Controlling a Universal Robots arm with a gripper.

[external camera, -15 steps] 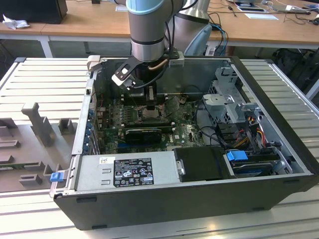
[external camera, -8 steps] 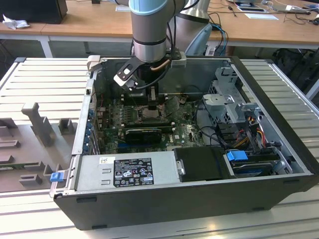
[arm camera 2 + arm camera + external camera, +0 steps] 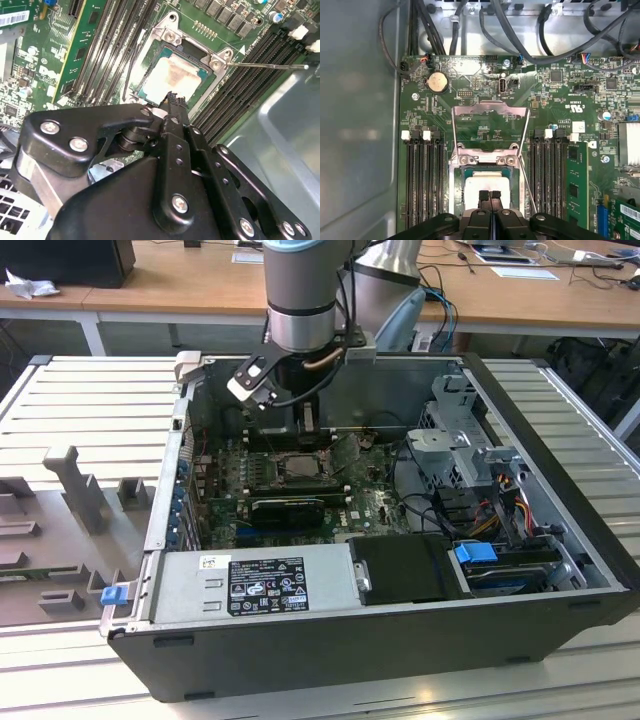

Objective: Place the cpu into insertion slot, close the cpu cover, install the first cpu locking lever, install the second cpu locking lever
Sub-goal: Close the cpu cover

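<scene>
1. One hand [image 3: 490, 194], its fingers pressed together with nothing between them, hangs inside the open computer case [image 3: 400, 640] on the bench [image 3: 90, 400].
2. The cpu [image 3: 172, 77] lies flat in the insertion slot [image 3: 187, 50], directly under the fingertips; whether they touch cannot be told.
3. The cpu cover [image 3: 490, 107] is swung open on the slot's far side, away from the hand.
4. One thin locking lever [image 3: 265, 64] juts out from the slot's corner.
</scene>
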